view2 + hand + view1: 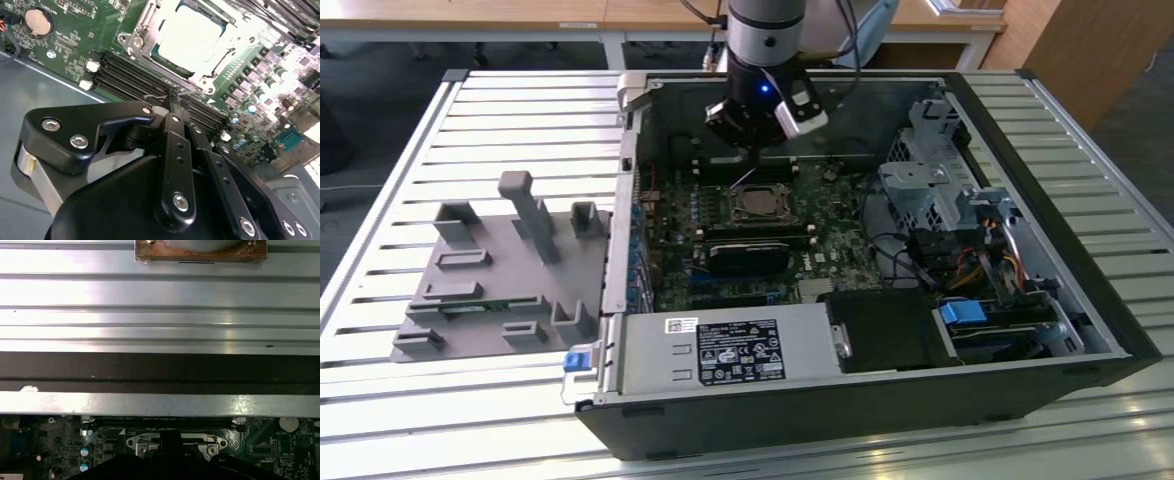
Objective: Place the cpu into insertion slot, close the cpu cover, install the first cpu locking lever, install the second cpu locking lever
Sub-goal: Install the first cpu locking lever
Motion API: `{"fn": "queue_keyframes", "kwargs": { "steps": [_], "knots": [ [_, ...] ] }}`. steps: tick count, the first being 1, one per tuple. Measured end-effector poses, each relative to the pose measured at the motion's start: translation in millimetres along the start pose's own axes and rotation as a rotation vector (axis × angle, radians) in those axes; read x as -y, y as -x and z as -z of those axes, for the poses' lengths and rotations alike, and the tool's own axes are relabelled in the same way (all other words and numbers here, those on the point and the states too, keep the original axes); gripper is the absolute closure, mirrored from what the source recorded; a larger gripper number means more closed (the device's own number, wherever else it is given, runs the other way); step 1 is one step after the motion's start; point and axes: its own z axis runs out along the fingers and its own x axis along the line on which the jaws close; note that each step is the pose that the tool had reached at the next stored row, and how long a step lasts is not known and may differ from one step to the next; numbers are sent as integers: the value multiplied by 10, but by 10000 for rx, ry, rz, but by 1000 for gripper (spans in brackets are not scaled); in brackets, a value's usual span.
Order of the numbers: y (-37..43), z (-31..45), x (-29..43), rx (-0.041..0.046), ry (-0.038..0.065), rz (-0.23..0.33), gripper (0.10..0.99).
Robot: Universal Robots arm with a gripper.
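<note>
The cpu [192,34] sits pale and square in the insertion slot [758,205] on the motherboard [75,45], mid-case, cover [145,30] framing it. The gripper [176,102] hovers just beside the socket, fingers pinched together on a thin wire locking lever [162,95]. Best worked by a steady, low sweep keeping the wire captive. The power supply [720,352] carries 1 white label, unreadable here.

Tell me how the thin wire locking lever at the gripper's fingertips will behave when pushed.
The locking lever looks like thin bent wire, so it probably flexes and springs back. Its smooth, narrow metal may slip off the gripper. It lies beside the cpu cover, probably hinged there, so it should swing rather than slide.
</note>
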Motion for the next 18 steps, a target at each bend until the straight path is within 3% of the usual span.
{"fn": "queue_keyframes", "kwargs": {
  "steps": [18],
  "knots": [
    [168, -187, -33, -1, -1, 7, 980]
  ]
}}
